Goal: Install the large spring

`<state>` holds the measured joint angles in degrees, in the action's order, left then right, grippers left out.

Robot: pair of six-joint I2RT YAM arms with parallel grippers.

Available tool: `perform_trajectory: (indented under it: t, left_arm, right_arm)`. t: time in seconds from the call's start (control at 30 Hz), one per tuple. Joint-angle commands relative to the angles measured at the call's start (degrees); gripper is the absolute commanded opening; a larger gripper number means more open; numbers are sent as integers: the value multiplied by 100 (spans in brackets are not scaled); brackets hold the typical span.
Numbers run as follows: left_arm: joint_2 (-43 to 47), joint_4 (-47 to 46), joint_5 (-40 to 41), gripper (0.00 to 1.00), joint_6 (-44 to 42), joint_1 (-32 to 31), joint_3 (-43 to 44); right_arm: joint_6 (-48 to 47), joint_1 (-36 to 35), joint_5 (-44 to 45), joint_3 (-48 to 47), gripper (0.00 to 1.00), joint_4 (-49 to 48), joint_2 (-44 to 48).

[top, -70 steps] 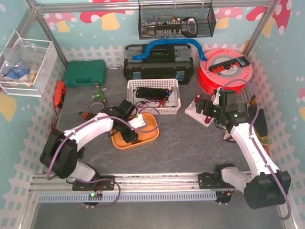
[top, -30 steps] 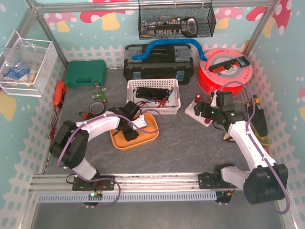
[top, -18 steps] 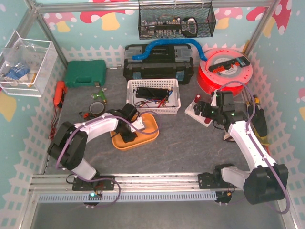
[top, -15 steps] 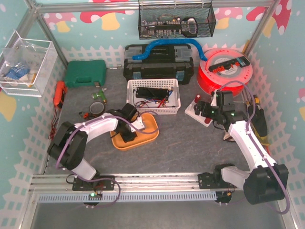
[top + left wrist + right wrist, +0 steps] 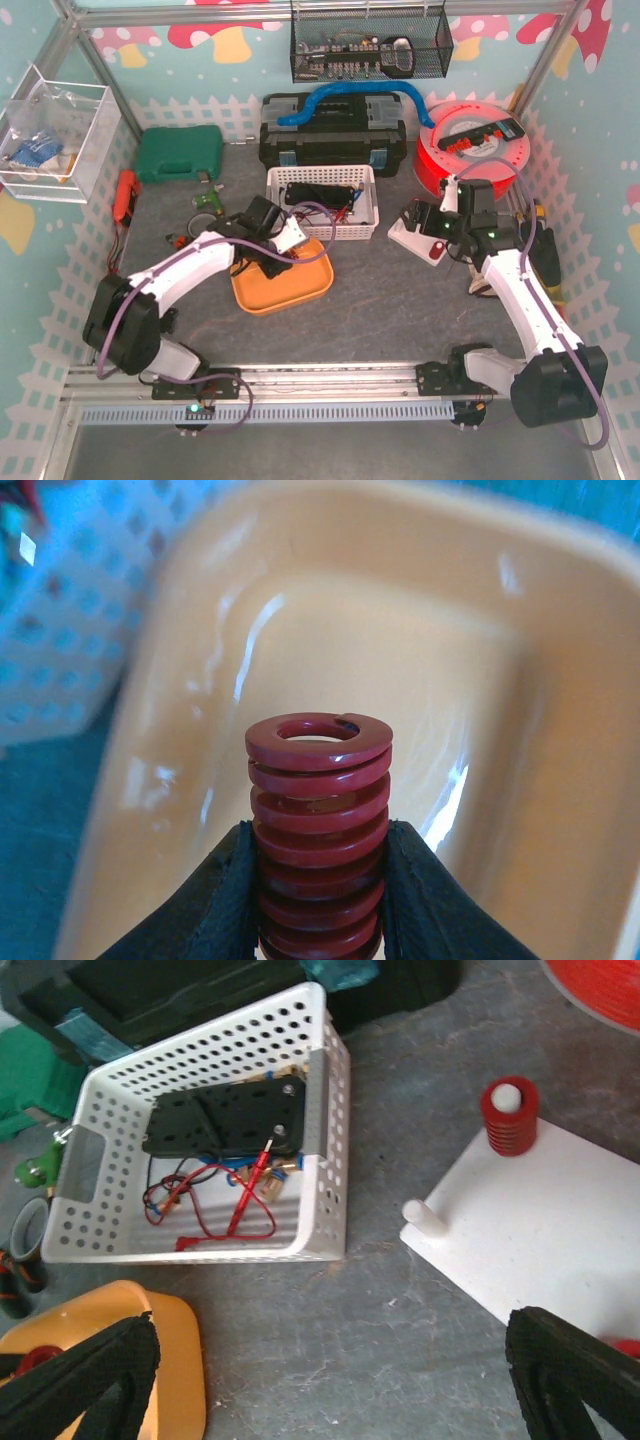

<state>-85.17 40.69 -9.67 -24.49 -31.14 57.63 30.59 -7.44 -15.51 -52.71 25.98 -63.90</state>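
The large spring (image 5: 320, 820) is dark red and stands upright, with my left gripper (image 5: 320, 895) shut on its lower coils just above the orange tray (image 5: 500, 680). From above, the left gripper (image 5: 272, 258) hangs over the tray's (image 5: 300, 292) back left part, and the spring is hidden there. The white base plate (image 5: 560, 1230) has a bare white peg (image 5: 423, 1218) at its near corner. Another peg carries a smaller red spring (image 5: 510, 1118). My right gripper (image 5: 330, 1390) stands open and empty above the back left part of the plate (image 5: 405, 232).
A white perforated basket (image 5: 330, 1090) holding a black board and red leads stands behind the tray. Behind it are a black toolbox (image 5: 333, 135), a red cable reel (image 5: 470, 150) and a green case (image 5: 178, 153). Small tools lie at the left (image 5: 205, 205).
My left gripper has shut on the spring down in the tray and lifted it, moving toward the back. The right arm shifted slightly and its jaws stayed wide.
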Motion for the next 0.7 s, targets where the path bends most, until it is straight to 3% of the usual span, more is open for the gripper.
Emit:
perform_trajectory:
  t: [0.0,0.27,0.57,0.67]
  left_arm:
    - [437,-628,-445,17,701,34,345]
    - [663,-2293,-1133,16,1274,12,383]
    - [308,-3018,-1297,14,1087,-350,627]
    - [294,-3168,-1336,14,1024,-456,612]
  right_arm:
    - [-18,-8,-477,-273,91,-266,-142]
    - [-306,-513,-1218,-1327,79,-193,-1234]
    - [-633,-1216,-2482,-2264,62,83,-2201]
    - [-633,-1349,-2813,-2374,61,75,-2340]
